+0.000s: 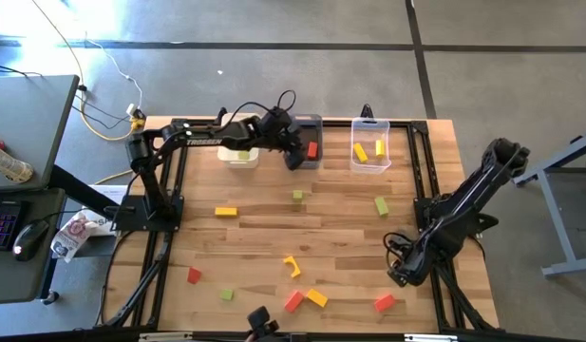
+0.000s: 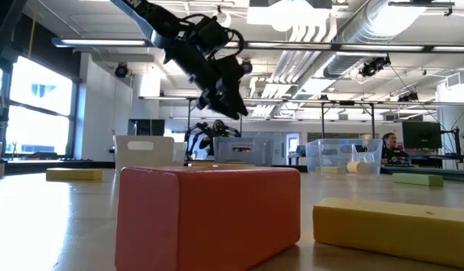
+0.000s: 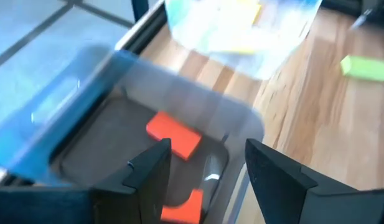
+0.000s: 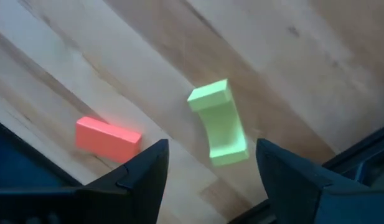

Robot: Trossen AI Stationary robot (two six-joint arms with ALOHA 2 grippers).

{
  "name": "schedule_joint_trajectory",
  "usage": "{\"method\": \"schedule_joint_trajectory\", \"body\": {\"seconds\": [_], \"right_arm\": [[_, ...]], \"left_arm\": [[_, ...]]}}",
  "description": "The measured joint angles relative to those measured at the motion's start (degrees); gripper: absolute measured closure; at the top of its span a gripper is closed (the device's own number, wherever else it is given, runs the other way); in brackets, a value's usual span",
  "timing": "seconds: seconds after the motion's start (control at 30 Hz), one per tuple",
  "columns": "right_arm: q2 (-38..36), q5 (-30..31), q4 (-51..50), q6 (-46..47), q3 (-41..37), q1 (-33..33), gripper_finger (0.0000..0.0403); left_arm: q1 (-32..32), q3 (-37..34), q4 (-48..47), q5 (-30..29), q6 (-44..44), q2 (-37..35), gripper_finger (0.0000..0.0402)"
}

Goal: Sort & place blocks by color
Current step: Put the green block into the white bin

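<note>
My left gripper (image 1: 294, 157) (image 3: 207, 180) hangs open above the dark grey bin (image 1: 307, 128), nothing between its fingers. Two red blocks (image 3: 173, 134) (image 3: 182, 208) lie on that bin's floor. A green block (image 1: 241, 154) sits in the white bin (image 1: 237, 161), and yellow blocks (image 1: 361, 151) lie in the clear bin (image 1: 370, 166). My right gripper (image 1: 399, 275) (image 4: 210, 180) stands open near the table's right near side, pointing down over a green block (image 4: 218, 121) and a red block (image 4: 107, 138) that lie flat on the wood.
Loose blocks lie across the table: a yellow bar (image 1: 225, 211), green pieces (image 1: 298, 196) (image 1: 381, 205) (image 1: 226, 294), red ones (image 1: 194, 275) (image 1: 293, 301) (image 1: 385, 302), a yellow angled piece (image 1: 292, 266) and a yellow block (image 1: 316, 298). The three bins line the far edge.
</note>
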Motion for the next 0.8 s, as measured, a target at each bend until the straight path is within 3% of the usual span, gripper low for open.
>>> {"method": "schedule_joint_trajectory", "body": {"seconds": [0.17,0.4,0.6,0.8], "right_arm": [[0.77,-4.03,2.63,4.46,0.00,2.13,0.0148],[0.79,-0.70,3.14,7.59,0.00,5.05,0.0141],[1.35,0.84,2.93,6.53,0.00,5.78,0.0141],[5.52,0.31,2.39,-0.20,-0.04,5.76,0.0141]], "left_arm": [[-0.38,3.02,0.04,0.05,1.31,0.00,0.0209],[-0.70,4.17,-0.02,0.06,0.91,0.00,0.0210],[-0.74,4.17,-1.67,0.11,0.20,0.00,0.0211],[-0.72,4.17,-1.97,3.34,-0.62,0.00,0.0209]]}}
